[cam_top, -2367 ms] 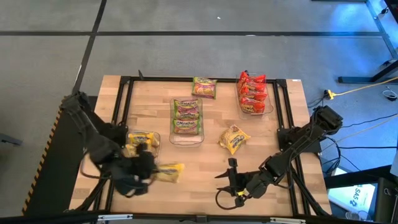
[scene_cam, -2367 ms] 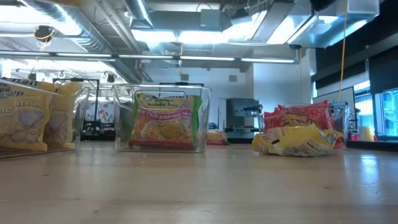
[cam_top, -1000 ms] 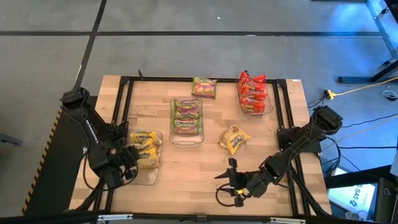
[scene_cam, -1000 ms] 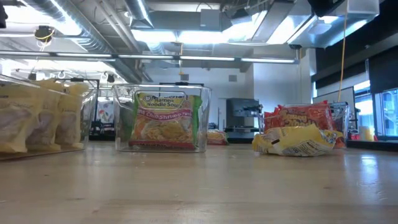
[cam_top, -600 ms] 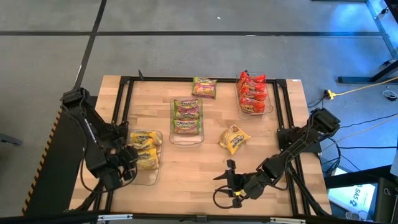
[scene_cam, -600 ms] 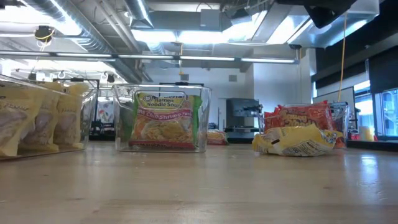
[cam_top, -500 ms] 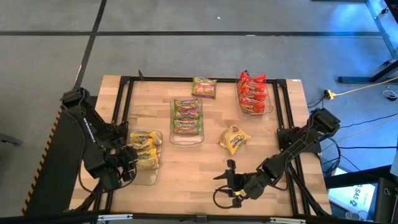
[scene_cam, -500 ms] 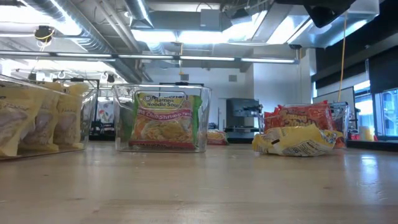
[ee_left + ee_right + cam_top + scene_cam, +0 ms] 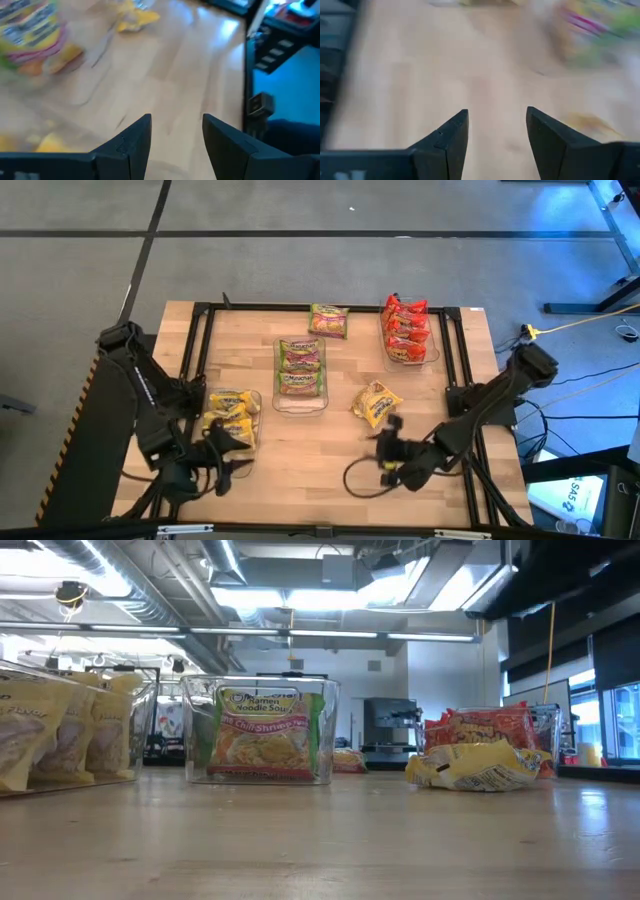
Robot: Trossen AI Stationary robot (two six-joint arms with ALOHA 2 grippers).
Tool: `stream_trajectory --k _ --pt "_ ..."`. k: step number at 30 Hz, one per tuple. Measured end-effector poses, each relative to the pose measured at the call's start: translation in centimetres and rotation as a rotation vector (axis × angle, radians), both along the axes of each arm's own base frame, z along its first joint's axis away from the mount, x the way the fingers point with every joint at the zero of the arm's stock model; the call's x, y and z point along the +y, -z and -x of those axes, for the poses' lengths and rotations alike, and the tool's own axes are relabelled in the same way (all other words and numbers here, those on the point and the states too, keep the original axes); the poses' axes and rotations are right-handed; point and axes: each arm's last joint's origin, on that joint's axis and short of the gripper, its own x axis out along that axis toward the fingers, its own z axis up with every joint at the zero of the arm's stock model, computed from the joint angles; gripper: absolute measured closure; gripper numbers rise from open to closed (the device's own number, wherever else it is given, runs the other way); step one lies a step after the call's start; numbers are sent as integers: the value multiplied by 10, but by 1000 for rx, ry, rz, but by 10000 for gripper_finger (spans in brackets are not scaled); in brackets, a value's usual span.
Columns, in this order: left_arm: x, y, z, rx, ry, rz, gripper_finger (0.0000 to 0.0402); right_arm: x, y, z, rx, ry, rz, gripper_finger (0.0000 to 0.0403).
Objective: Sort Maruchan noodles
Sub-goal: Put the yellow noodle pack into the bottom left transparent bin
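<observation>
The Maruchan noodles are sorted by colour. Yellow packets stand in a clear bin (image 9: 231, 427) at the left, green ones in the middle bin (image 9: 299, 370), and red ones in the far right bin (image 9: 408, 332). One loose yellow packet (image 9: 376, 403) lies flat on the table right of centre. A green packet (image 9: 328, 320) lies by the far edge. My left gripper (image 9: 228, 453) hovers open at the yellow bin's near end, nothing between its fingers (image 9: 131, 142). My right gripper (image 9: 389, 436) hangs open just near of the loose yellow packet, its fingers (image 9: 451, 136) over bare wood.
A black frame rail (image 9: 197, 330) runs along the table's left, far and right sides. Bare wood lies between the bins and the near edge (image 9: 300, 480). In the low view the loose yellow packet (image 9: 480, 768) lies in front of the red bin (image 9: 490, 728).
My left gripper has stayed at the yellow bin's near end, dipping a little and turning. The yellow packets stay in the bin, the nearest one leaning over a little. My right gripper has gone toward the far edge, nearer the loose yellow packet, and has tipped.
</observation>
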Motion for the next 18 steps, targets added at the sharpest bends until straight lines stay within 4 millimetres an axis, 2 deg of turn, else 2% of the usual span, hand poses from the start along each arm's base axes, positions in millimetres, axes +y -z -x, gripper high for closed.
stream_trajectory --k 4,6,9,15,18 --pt "-4 4 -24 -78 31 -17 233 -27 1 15 111 202 86 233" --pt "-2 7 -37 -98 31 -35 233 -41 8 19 179 297 118 233" --pt "0 13 -55 -105 27 -47 233 -61 22 16 200 427 79 233" --pt "2 34 -86 -91 1 -79 233 -90 48 4 91 621 -119 233" --pt "4 45 -99 -54 16 -59 233 -101 52 -3 28 674 -172 233"
